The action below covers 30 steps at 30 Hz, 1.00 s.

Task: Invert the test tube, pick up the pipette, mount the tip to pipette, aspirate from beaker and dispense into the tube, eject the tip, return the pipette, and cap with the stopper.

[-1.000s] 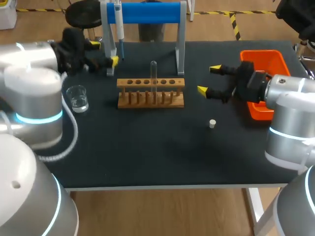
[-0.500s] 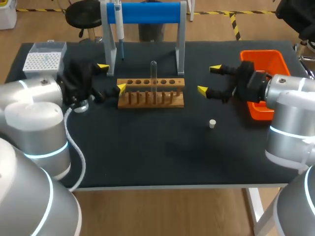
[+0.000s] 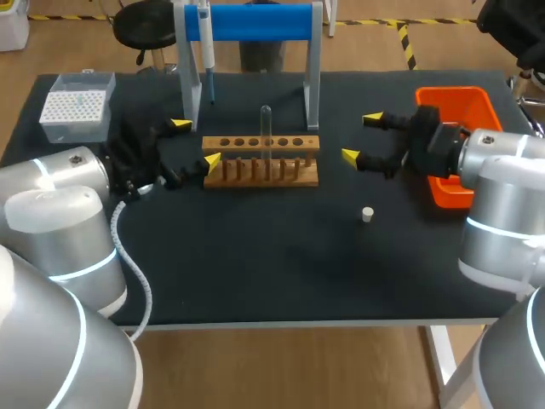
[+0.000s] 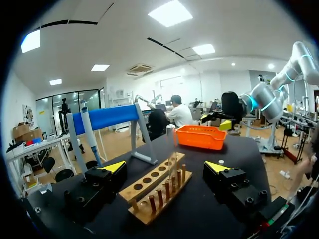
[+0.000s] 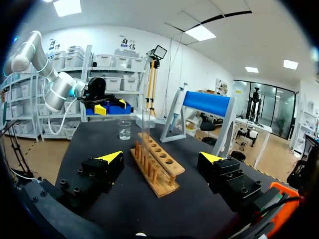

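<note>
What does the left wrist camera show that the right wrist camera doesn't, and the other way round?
Only the left wrist view shows my right arm, off at the table's far side. Only the right wrist view shows the beaker and, past it, my left arm. Both show the wooden rack, the test tube standing upside down in it, and the blue stand with the pipette hanging on it.
</note>
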Available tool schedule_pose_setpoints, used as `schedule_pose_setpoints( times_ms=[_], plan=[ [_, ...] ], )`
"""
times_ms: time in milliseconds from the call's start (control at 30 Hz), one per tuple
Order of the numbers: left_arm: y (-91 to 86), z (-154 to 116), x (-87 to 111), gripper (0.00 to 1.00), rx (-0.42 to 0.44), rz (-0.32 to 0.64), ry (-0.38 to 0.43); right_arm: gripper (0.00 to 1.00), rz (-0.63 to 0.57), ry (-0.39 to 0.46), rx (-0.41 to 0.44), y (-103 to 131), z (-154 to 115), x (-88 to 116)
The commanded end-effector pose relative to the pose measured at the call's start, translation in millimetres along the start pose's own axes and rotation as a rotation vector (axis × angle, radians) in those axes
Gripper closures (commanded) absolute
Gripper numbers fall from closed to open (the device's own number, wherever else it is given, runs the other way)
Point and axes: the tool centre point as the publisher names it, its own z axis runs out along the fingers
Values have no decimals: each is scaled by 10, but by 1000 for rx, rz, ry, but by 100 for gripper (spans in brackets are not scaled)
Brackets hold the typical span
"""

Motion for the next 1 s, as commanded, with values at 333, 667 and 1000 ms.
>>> schedule_pose_setpoints(
  times_ms=[333,667,1000],
  plan=[
    [18,-27,6,0,29,1,-1,0,7,60,-21,51,92,-11],
    [18,-27,6,0,29,1,-1,0,12,350,-120,213,434,18],
    [18,-27,6,0,29,1,-1,0,5,485,-179,326,752,39]
  ],
)
